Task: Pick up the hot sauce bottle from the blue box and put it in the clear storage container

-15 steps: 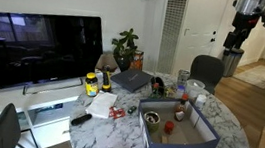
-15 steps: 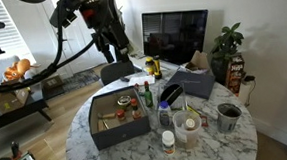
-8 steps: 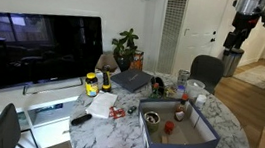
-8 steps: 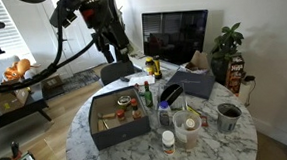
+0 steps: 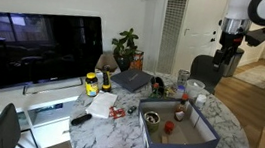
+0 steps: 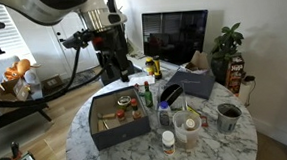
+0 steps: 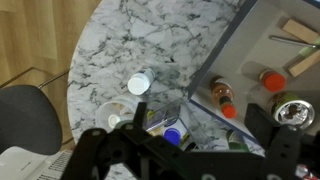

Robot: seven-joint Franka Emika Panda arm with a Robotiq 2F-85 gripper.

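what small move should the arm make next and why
Probably lower the gripper toward the blue box: it hangs open, high above the table, and the hot sauce bottle sits inside the box, right of centre in the wrist view.

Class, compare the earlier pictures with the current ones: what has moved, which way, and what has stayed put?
The tool swung round and came lower, toward the blue box. It is open and has taken hold of nothing. The bottles in the box and the other things on the table stayed where they were.
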